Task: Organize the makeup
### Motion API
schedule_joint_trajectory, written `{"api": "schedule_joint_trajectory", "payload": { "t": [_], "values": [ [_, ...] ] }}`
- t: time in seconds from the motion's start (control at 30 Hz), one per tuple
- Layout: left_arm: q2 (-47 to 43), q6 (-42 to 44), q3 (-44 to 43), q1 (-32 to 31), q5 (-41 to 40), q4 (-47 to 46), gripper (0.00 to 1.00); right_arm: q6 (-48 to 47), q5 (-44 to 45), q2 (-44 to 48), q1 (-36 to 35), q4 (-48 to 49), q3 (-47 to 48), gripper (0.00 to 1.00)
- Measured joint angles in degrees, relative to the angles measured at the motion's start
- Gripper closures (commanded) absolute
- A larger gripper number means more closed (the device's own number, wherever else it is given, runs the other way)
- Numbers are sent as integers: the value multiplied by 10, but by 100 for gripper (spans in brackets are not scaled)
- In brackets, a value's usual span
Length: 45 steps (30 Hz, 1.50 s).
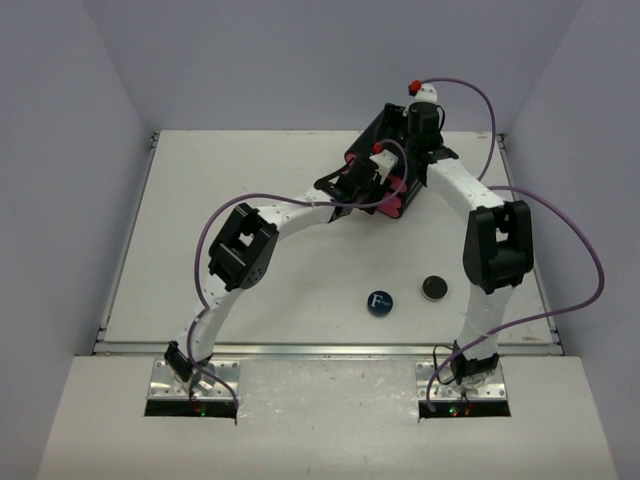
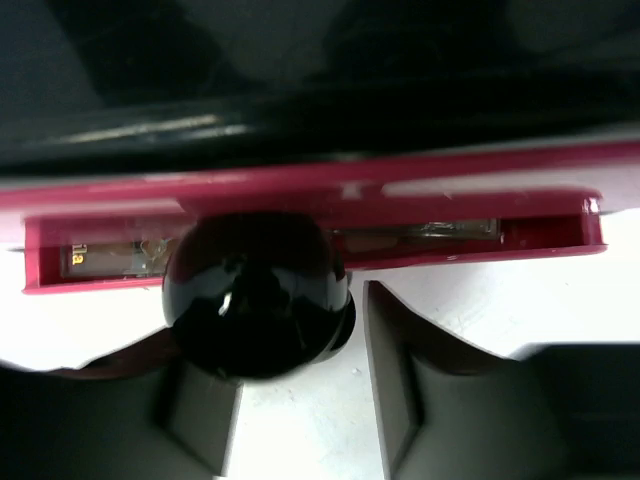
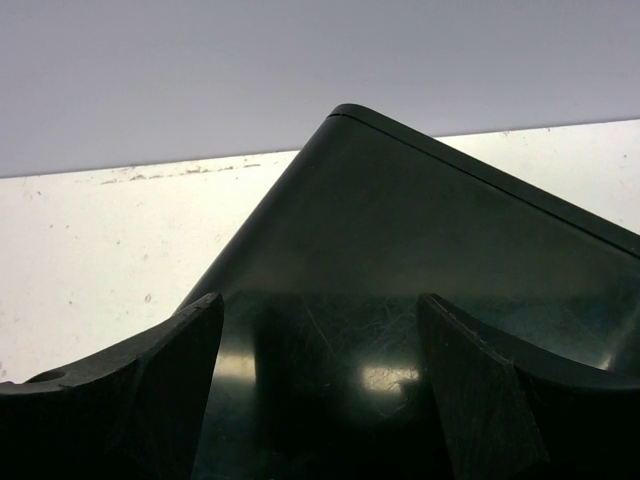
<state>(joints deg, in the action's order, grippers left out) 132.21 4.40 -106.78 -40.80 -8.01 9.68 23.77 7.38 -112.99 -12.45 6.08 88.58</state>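
Observation:
The round blue compact (image 1: 380,302) with a white "F" and the small round black compact (image 1: 433,287) lie on the table in front of the right arm. My left gripper (image 1: 372,178) (image 2: 300,400) is open at the front of the black box (image 1: 372,135), right behind the black knob (image 2: 255,295) of a pink drawer (image 2: 310,195). The drawer is almost shut, and a slit shows makeup (image 2: 110,258) inside. My right gripper (image 1: 412,140) (image 3: 320,400) is open, with its fingers (image 3: 150,400) down on the box's top (image 3: 400,250).
The box stands at the back middle of the white table (image 1: 240,200), turned at an angle. Grey walls close in the table at the back and both sides. Purple cables loop over both arms.

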Motion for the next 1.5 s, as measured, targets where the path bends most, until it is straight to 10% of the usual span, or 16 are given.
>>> {"api": "schedule_joint_trajectory", "payload": {
  "t": [0.5,1.17,1.5],
  "values": [
    [22,-22,-37,0,-23,5,8,7,-11,4,2,20,-13,21],
    [-12,-28,45,0,-1,0,3,2,-34,31,6,39,-54,18],
    [-112,8,110,-2,12,-4,0,-29,-43,123,17,-8,-127,1]
  ]
}}
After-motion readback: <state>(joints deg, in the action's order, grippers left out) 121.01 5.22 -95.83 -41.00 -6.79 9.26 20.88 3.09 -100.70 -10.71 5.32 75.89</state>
